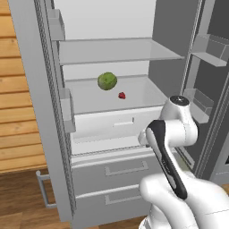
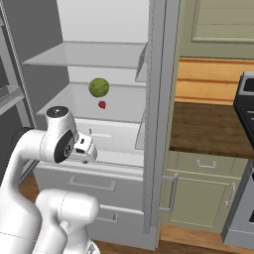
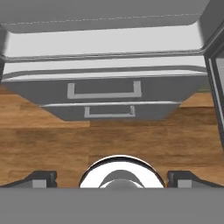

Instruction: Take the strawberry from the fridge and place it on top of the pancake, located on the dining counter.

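One strawberry (image 1: 121, 95) beside one green fruit (image 1: 107, 81) in the fridge (image 1: 112, 58); gripper (image 3: 112, 177) spread, empty.

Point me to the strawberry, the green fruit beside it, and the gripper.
strawberry (image 1: 121, 95): left base view, middle of the red berry on the fridge shelf.
green fruit (image 1: 107, 81): left base view, centre of its round body.
gripper (image 3: 112, 178): hand view, midway between the two dark finger tips, set wide apart.

Arm folded, end effector (image 3: 112, 179) open, downward
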